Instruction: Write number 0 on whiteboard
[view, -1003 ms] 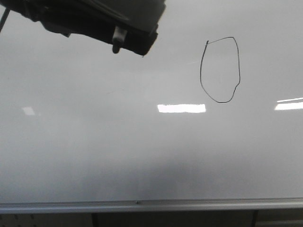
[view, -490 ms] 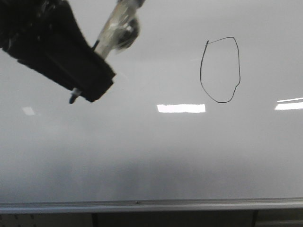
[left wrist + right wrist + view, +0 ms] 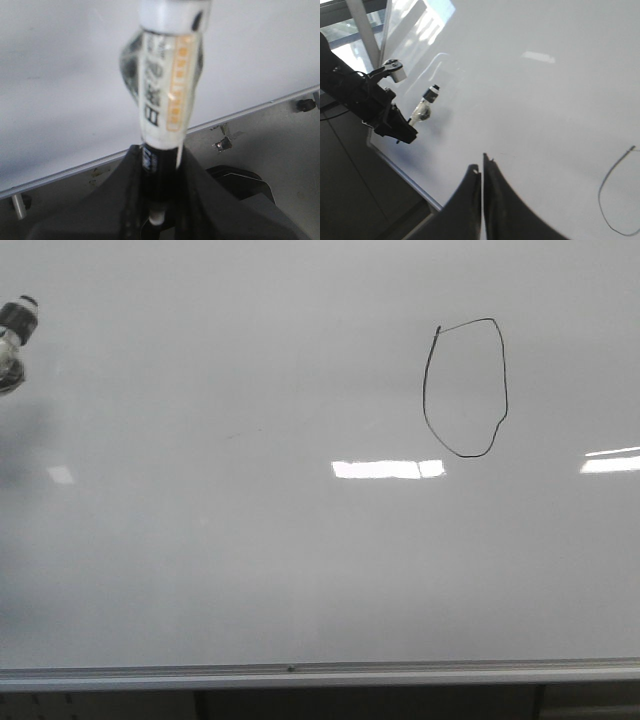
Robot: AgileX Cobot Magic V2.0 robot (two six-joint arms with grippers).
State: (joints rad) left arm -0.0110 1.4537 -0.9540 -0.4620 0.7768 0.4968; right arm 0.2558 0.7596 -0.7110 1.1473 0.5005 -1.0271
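Observation:
The whiteboard (image 3: 250,540) fills the front view. The number 0 (image 3: 424,405), a thin black lopsided oval, stands on its upper right; part of it shows in the right wrist view (image 3: 600,190). My left gripper (image 3: 160,167) is shut on a white-and-black marker (image 3: 167,85), held off the board near its lower rim (image 3: 75,170). In the front view only the marker's end (image 3: 17,320) shows at the left edge. The right wrist view shows the left gripper (image 3: 400,131) with the marker (image 3: 426,102) far left of the 0. My right gripper (image 3: 481,170) is shut and empty.
The board's grey metal rim (image 3: 320,675) runs along the bottom of the front view. Bright rectangular light reflections (image 3: 385,469) lie below the 0. Board brackets (image 3: 222,142) and dark floor show below the rim. A window frame (image 3: 365,35) stands beyond the board's left end.
The left arm with the marker swung from the upper middle of the front view down and to the left, and now only the marker's end shows at the left edge.

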